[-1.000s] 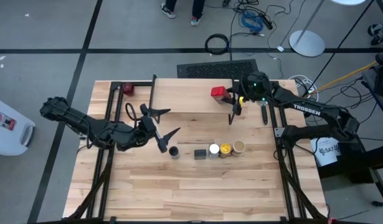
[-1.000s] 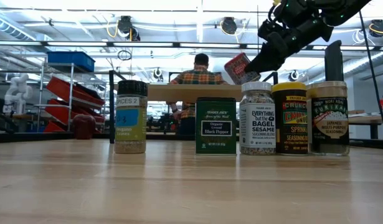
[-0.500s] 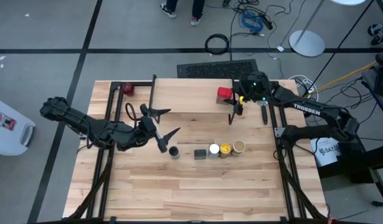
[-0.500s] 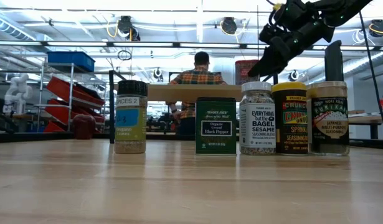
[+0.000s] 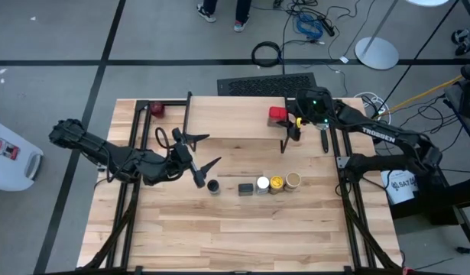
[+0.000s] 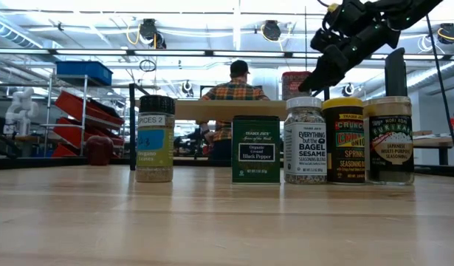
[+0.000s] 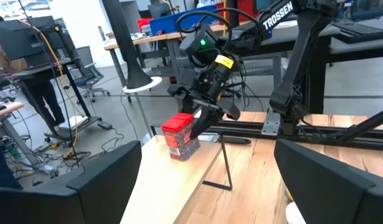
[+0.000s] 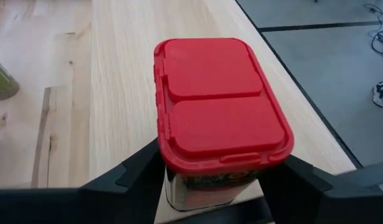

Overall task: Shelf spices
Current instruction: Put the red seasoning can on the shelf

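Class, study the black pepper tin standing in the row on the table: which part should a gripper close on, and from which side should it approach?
Grip the black pepper tin across its two flat narrow sides, just under the lid, coming straight down from above. It stands upright, and the bagel sesame jar stands close beside it, so a level approach looks crowded. The left gripper, open, is nearer.

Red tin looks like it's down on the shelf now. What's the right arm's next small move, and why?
Probably open the right gripper and back straight off. The red tin stands upright on the shelf near its right end, with the fingers either side of it. Five spices remain in a row on the table; the left gripper waits beside them.
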